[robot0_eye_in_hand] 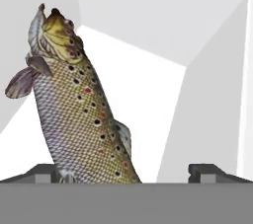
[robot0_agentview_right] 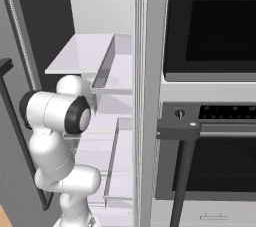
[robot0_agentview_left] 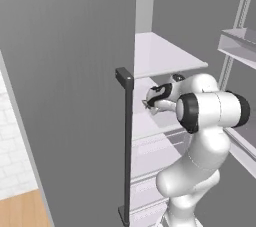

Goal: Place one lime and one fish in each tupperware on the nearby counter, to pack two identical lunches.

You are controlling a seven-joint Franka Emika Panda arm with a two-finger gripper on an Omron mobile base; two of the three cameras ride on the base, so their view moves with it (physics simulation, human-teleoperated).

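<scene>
The fridge (robot0_agentview_left: pixel 65 96) stands open, its door swung left, with a dark bar handle (robot0_agentview_left: pixel 126 146). Inside are white shelves (robot0_agentview_left: pixel 165 53); the arm reaches onto a lower one. To the right stands an oven (robot0_agentview_right: pixel 210 96). In the hand view a fish (robot0_eye_in_hand: pixel 81 114), brown, scaled and spotted, lies in a white container, head far from the hand, tail down between the fingertips. The gripper (robot0_eye_in_hand: pixel 128 173) is spread wide, released, its left fingertip (robot0_eye_in_hand: pixel 42 172) just beside the fish's tail; whether it touches cannot be told.

spotted fish (robot0_eye_in_hand: pixel 79 114) in white container (robot0_eye_in_hand: pixel 158 94), between spread end effector (robot0_eye_in_hand: pixel 128 173) fingertips.
</scene>
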